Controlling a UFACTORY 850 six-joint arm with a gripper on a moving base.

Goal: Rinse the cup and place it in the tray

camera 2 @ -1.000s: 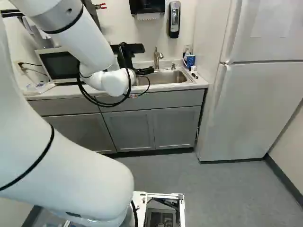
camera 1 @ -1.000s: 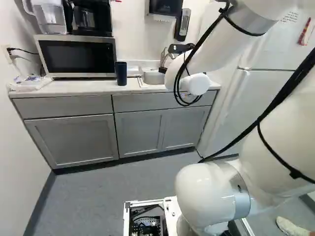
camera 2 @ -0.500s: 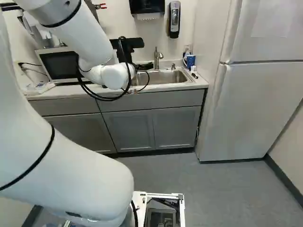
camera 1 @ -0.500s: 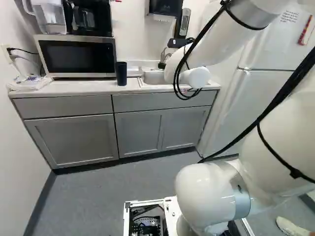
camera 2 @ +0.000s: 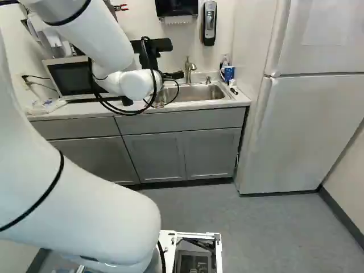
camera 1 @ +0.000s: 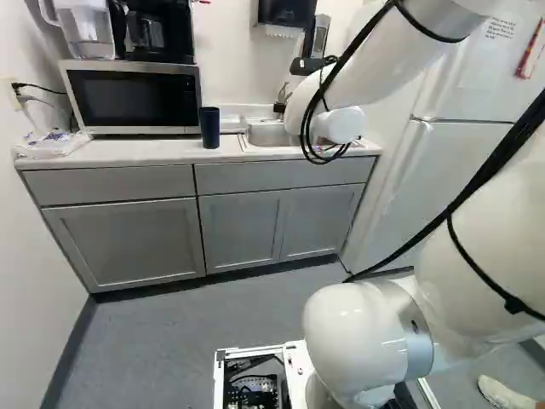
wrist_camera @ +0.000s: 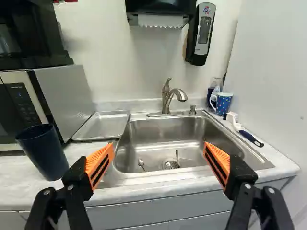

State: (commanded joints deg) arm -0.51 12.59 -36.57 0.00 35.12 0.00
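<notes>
Outside the spread jaws, the dark blue cup point(wrist_camera: 44, 153).

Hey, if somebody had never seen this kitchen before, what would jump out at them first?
Probably the big white arm, looming over the right of the left base view. Next, the gripper's bright orange pads, standing wide open before the steel sink. Then the dark blue cup on the counter, beside the microwave.
</notes>
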